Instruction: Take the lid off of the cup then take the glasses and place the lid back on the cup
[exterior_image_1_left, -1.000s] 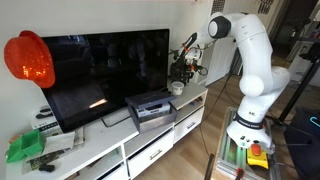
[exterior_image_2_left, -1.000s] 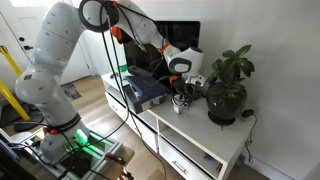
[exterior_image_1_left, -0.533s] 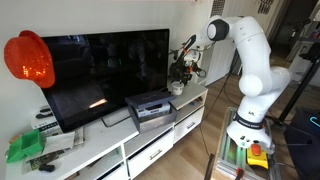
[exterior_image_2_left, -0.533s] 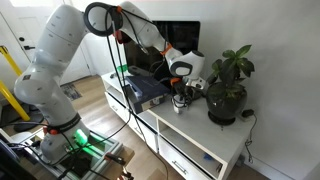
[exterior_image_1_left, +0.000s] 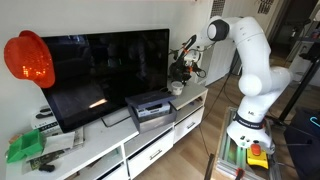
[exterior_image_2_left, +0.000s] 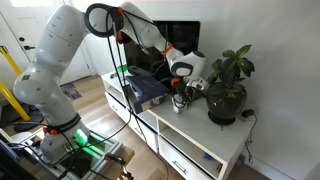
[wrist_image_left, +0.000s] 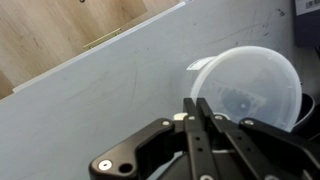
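White, round plastic cup (wrist_image_left: 255, 85) sits on the white cabinet top (wrist_image_left: 100, 110), back from its edge. We see our black metal gripper (wrist_image_left: 194, 103) pinched tight just beside the rim, bare top alongside.

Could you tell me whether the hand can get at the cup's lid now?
Probably yes: the hand is right at the rim of the lid, with nothing between them. Its jaws are shut; whether they pinch the lid is unclear.
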